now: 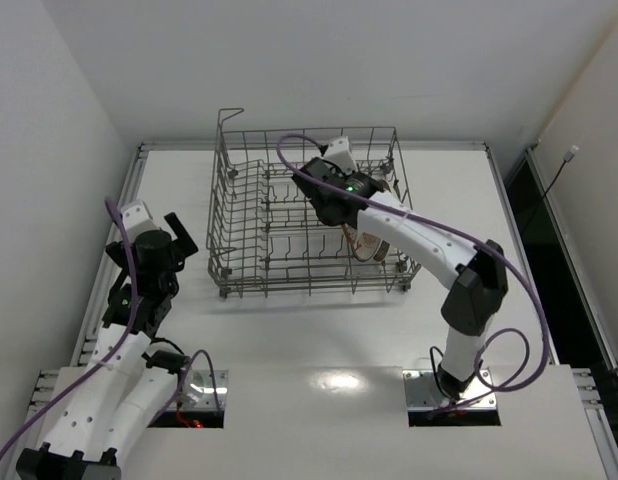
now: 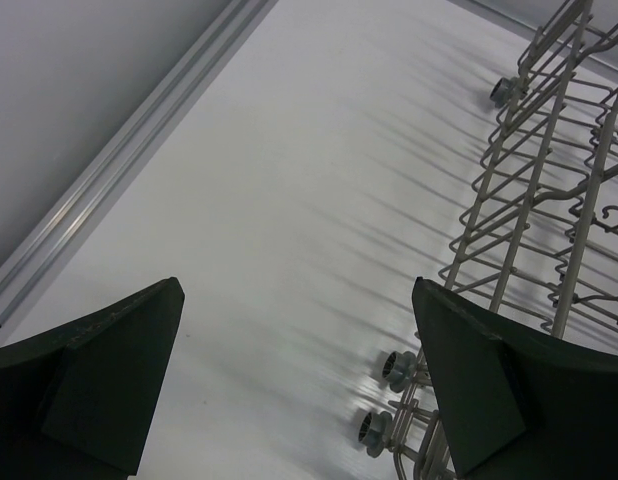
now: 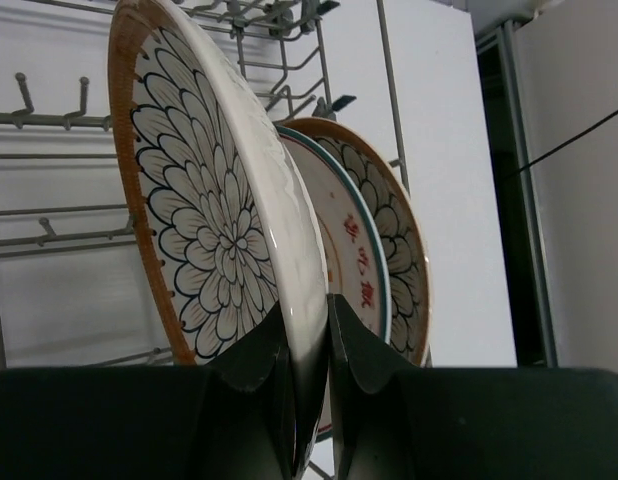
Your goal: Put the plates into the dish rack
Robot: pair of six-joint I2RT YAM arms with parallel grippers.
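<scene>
**Three plates on edge at the rack's right end, one pinched at its rim**

Three plates point(image 1: 369, 246) stood on edge, close together, in the right-hand part of the dish rack point(image 1: 239, 200), partly hidden from above by the right arm point(image 1: 419, 235) reaching in over them. The right gripper point(image 3: 307, 330) was clamped on the upper rim of the nearest plate point(image 3: 204, 210), a white one with a dark petal pattern and an orange-brown border, one finger on each face. This plate leaned a little. Whether its bottom edge sat between tines could not be told. Just behind it stood the middle plate point(image 3: 349, 260), white with a teal rim line and reddish-orange marks. Behind that was the rear plate point(image 3: 401, 250), petal-patterned with an orange-brown edge.

The left gripper point(image 2: 297, 300) hung with its fingers spread wide apart and nothing between them. It was over the white table point(image 1: 319, 340), just beside the rack's left side, where small grey wheels point(image 2: 394, 368) showed.
</scene>
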